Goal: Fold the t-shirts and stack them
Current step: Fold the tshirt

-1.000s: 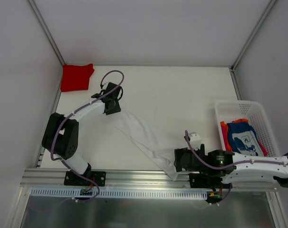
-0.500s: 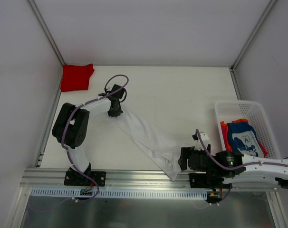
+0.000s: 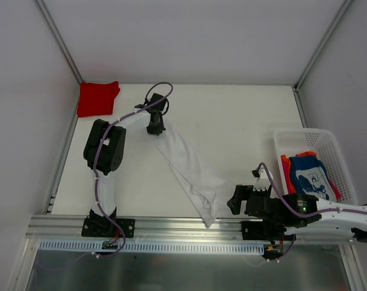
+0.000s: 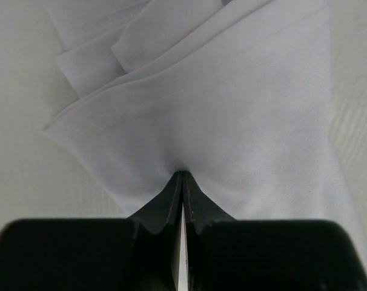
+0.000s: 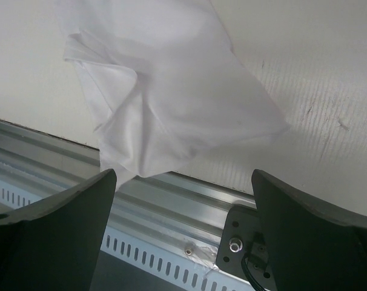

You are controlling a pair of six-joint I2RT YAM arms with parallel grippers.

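Left wrist view: the left gripper (image 4: 182, 177) pinches the white t-shirt (image 4: 232, 121) by a thin fold. A tug could slip it free. Near the rail, the right gripper (image 5: 180, 182) gapes empty.

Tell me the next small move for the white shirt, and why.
Probably bring the right hand onto the bunched near end of the white t-shirt and close. The left hand is shut on its far end, the right is open and empty, and the near end lies crumpled over the front rail.

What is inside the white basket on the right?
In the basket, a blue t-shirt with white print lies on an orange-red t-shirt; anything beneath them is covered.
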